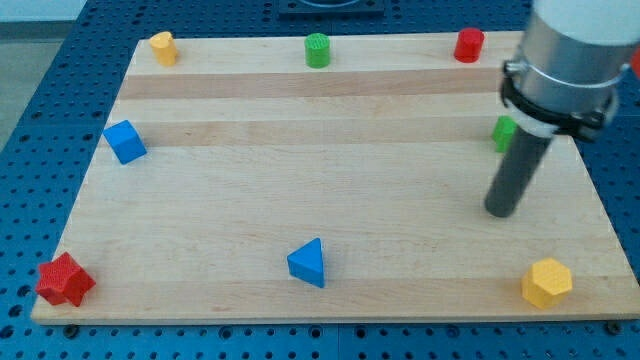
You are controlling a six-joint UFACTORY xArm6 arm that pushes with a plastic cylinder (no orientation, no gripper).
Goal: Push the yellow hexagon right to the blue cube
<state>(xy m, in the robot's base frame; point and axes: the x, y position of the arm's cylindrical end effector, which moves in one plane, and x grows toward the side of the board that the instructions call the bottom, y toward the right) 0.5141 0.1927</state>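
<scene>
my tip (498, 212) upright, perhaps just above bare board behind yellow hexagon (547, 282)

Wooden board (300, 200): pale, light-grained, with lengthwise plank bands, filling most of the view under even, soft light. Blue perforated base plate (40, 120): regular grid of small holes, showing around the board from 7 to 11 o'clock and at 3 to 5 o'clock. Dark fixture (330, 8): partly cut off at 12 o'clock.

Yellow hexagon (547, 282) lies bottom right; blue cube (125, 141) sits far off at left
</scene>
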